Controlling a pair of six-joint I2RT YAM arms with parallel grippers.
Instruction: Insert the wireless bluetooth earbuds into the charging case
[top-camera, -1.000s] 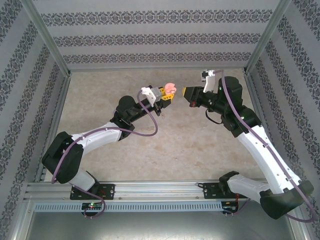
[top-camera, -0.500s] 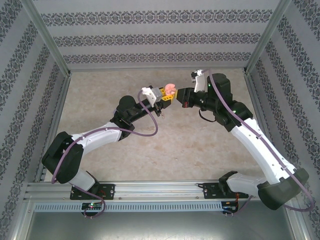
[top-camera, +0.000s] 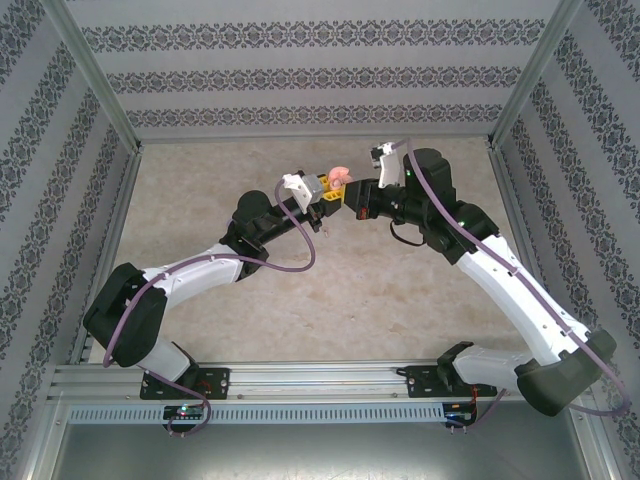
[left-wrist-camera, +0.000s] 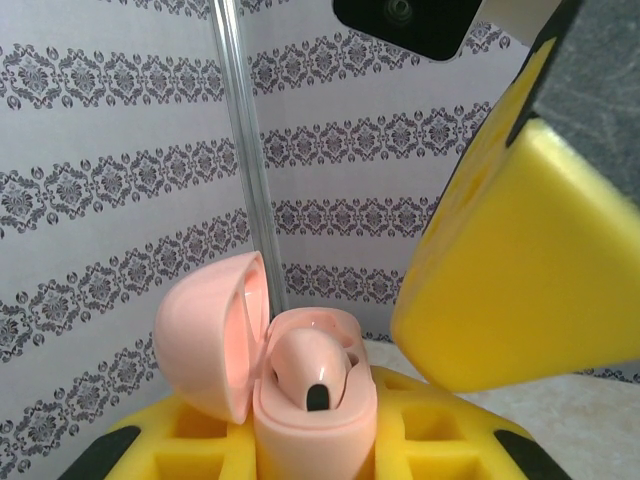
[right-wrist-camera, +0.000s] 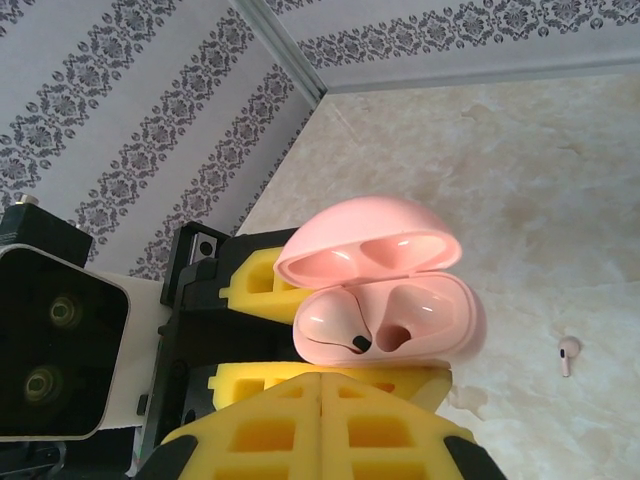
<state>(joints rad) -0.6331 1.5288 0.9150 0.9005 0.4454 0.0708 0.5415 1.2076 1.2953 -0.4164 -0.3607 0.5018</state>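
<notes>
The left gripper (top-camera: 334, 194) is clamped on the open pink charging case (right-wrist-camera: 390, 310), held up over the far half of the worktop (right-wrist-camera: 520, 150). One pink earbud (right-wrist-camera: 335, 328) sits in it, and a second pink earbud (right-wrist-camera: 568, 352) lies on the worktop. The right gripper (right-wrist-camera: 322, 385), fingers together, is just beside the case.

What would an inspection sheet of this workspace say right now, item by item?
Surface: beige marbled table.
Job's things: pink charging case, lid open, one pink earbud seated, second well vacant; a loose pink earbud lies on the table.
Clutter: nothing seen.
Claws: left claw shut on the case; right claw shut, nothing seen in it, close by the case.
Cables: purple cable along each arm.
Surroundings: patterned walls, metal frame.
</notes>
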